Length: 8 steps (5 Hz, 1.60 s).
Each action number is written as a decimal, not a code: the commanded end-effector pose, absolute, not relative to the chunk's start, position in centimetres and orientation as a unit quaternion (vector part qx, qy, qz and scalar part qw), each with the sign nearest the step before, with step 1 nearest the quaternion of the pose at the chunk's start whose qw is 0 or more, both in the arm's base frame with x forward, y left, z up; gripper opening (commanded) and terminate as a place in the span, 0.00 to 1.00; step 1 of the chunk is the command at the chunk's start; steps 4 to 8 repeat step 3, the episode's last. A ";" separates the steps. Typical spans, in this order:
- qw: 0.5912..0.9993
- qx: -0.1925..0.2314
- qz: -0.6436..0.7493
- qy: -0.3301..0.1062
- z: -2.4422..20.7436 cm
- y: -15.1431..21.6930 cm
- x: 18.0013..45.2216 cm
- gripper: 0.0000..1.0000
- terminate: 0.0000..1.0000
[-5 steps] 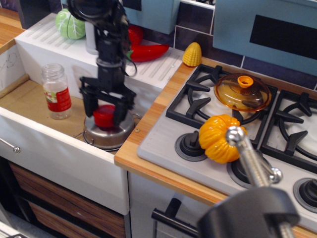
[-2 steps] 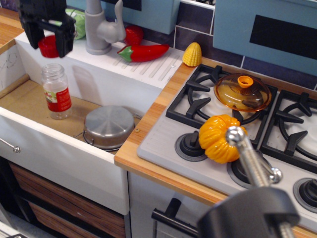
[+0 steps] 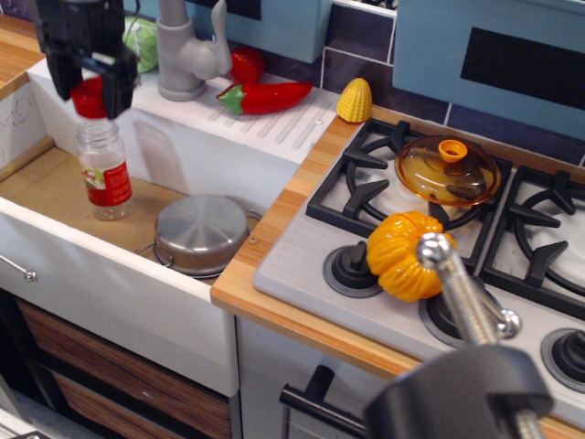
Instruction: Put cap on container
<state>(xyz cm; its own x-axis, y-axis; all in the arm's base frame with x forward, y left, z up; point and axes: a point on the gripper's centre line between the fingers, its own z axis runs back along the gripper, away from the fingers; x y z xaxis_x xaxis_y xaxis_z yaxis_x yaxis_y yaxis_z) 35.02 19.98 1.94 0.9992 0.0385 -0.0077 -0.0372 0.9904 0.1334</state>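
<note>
The black pincer point(image 3: 88, 91) grips the small bright red plastic cap point(image 3: 89, 97) between its fingers, just above the clear plastic bottle point(image 3: 102, 170). That red-and-white-labelled bottle stands upright, long axis vertical, open neck pointing up at the cap.

I have one view only, set high off the stove's point(image 3: 439, 238) front corner, looking down and leftward toward the claw point(image 3: 89, 80) far across the sink point(image 3: 55, 197); a blurred clamp point(image 3: 466, 366) sits nearest the lens.

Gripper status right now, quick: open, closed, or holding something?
Gripper: closed on the red cap, held just above the neck of the clear bottle standing in the sink.
</note>
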 end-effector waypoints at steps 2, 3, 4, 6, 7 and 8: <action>0.996 0.089 0.013 -0.002 1.2 19.8 35.1 0.00 0.00; 0.997 0.076 0.026 0.002 2.0 20.6 35.8 0.00 1.00; 0.997 0.076 0.026 0.002 2.0 20.6 35.8 0.00 1.00; 0.997 0.076 0.026 0.002 2.0 20.6 35.8 0.00 1.00; 0.997 0.076 0.026 0.002 2.0 20.6 35.8 0.00 1.00; 0.997 0.076 0.026 0.002 2.0 20.6 35.8 0.00 1.00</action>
